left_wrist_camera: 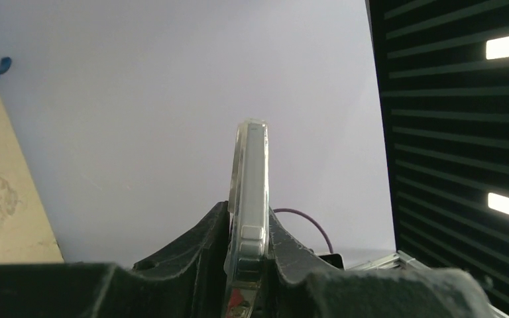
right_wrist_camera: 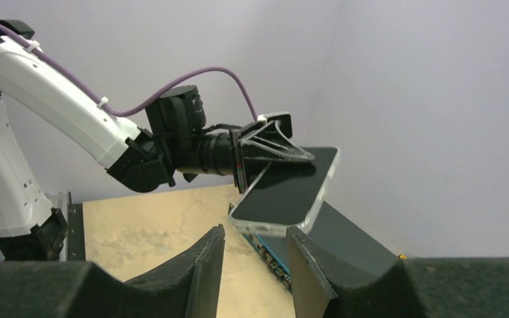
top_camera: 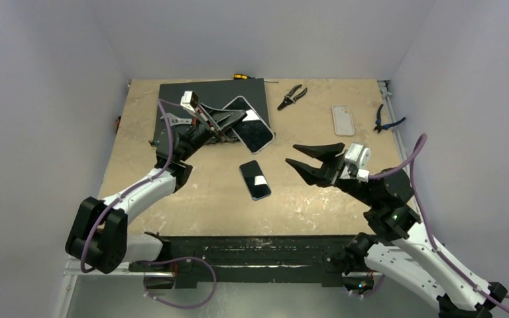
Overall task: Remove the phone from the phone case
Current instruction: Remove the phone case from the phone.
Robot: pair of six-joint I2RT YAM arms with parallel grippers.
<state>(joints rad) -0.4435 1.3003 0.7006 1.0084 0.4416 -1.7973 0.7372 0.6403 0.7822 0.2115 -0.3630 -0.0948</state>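
Observation:
A phone (top_camera: 253,127) with a dark screen sits in a clear phone case (right_wrist_camera: 277,228) and is held tilted above the dark mat. My left gripper (top_camera: 236,122) is shut on one end of it. The left wrist view shows the cased phone (left_wrist_camera: 250,192) edge-on, pinched between the two fingers of my left gripper (left_wrist_camera: 247,222). My right gripper (top_camera: 293,154) stands open over the middle of the table, pointing left, a short way from the phone. From the right wrist camera, the phone (right_wrist_camera: 285,189) hangs just beyond the gap of my right gripper (right_wrist_camera: 255,232), which has nothing in it.
A bare dark phone (top_camera: 255,179) lies flat mid-table. The dark mat (top_camera: 192,93) is at the back. Black pliers (top_camera: 292,97), a pale phone case (top_camera: 343,120), blue-handled pliers (top_camera: 388,120) and a screwdriver (top_camera: 242,77) lie along the back and right.

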